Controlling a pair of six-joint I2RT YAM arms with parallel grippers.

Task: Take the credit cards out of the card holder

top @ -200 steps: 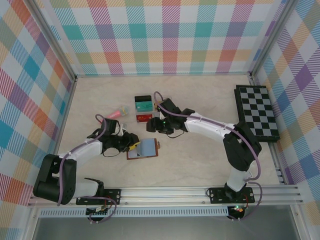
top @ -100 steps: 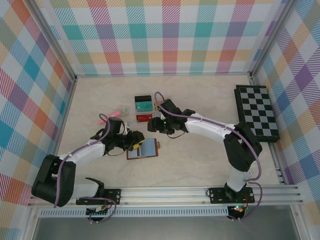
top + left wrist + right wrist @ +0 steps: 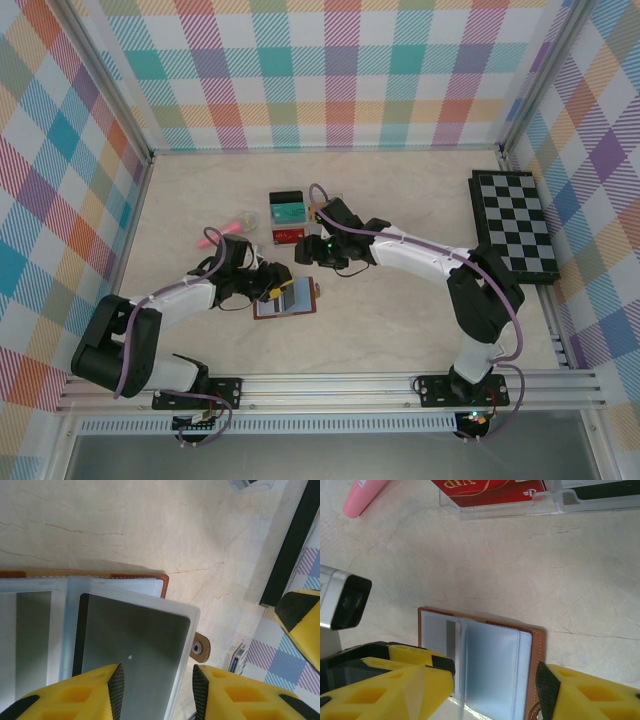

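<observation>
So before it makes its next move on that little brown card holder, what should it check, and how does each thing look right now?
1. Card holder lying open on the table: ok.
2. Grey card sitting in the clear pocket, in front of the left gripper: ok, not yet out.
3. Left gripper's jaws apart over the clear pocket, nothing clamped: ok.
4. Card edge poking out of the clear pocket enough to pinch: cannot tell.
5. Right gripper open above the holder: ok. Whether it presses the holder down: no, it doesn't.
</observation>
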